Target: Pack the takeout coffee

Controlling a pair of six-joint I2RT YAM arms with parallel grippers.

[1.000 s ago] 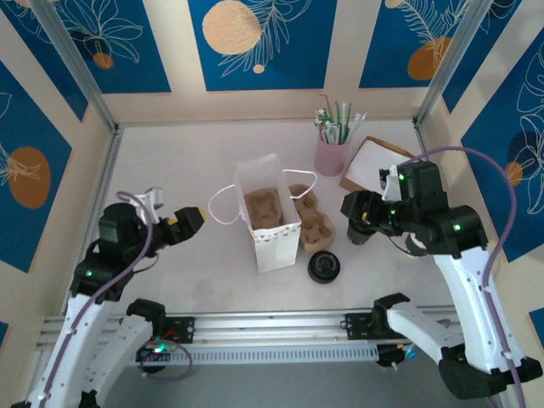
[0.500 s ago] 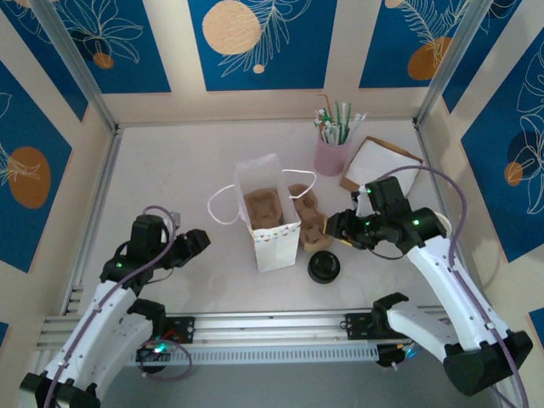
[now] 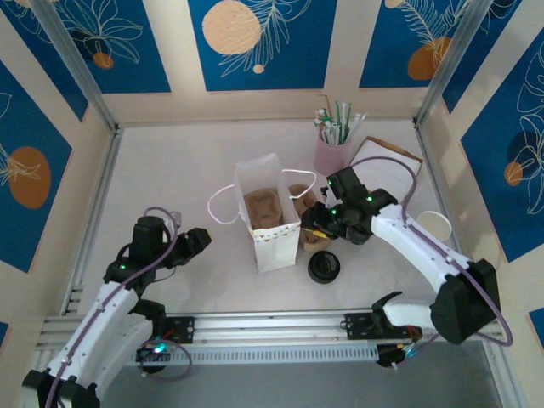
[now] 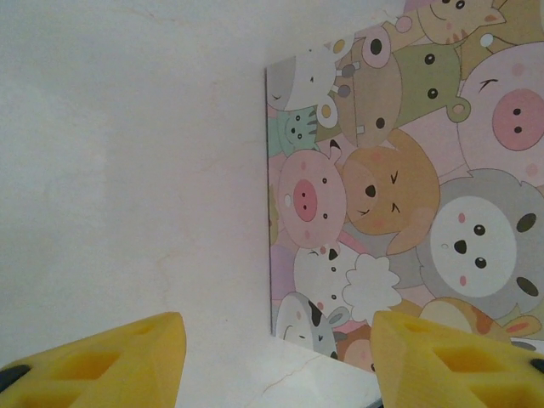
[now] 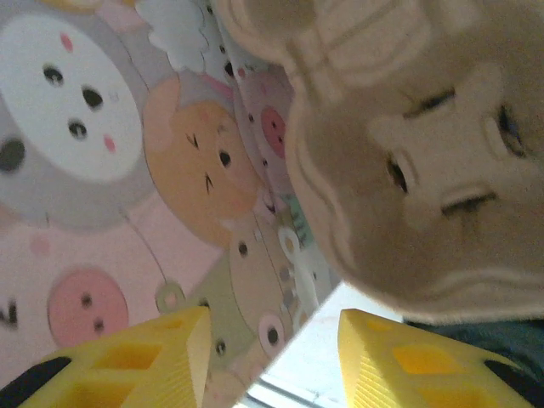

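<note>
Gaping empty at right pincer (image 3: 323,223), just beside bag (image 3: 272,242), and at left pincer (image 3: 197,240), well apart from it. Find cup (image 3: 433,225) well behind right pincer, near its arm. Could tip bag, or knock cup when swinging round.

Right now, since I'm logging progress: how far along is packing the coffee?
Done: the paper bag stands open with a pulp cup carrier inside. In hand: nothing; the right claw is open beside a second carrier. Left: the white coffee cup stands outside the bag, unlidded; the black lid lies near the bag.
</note>
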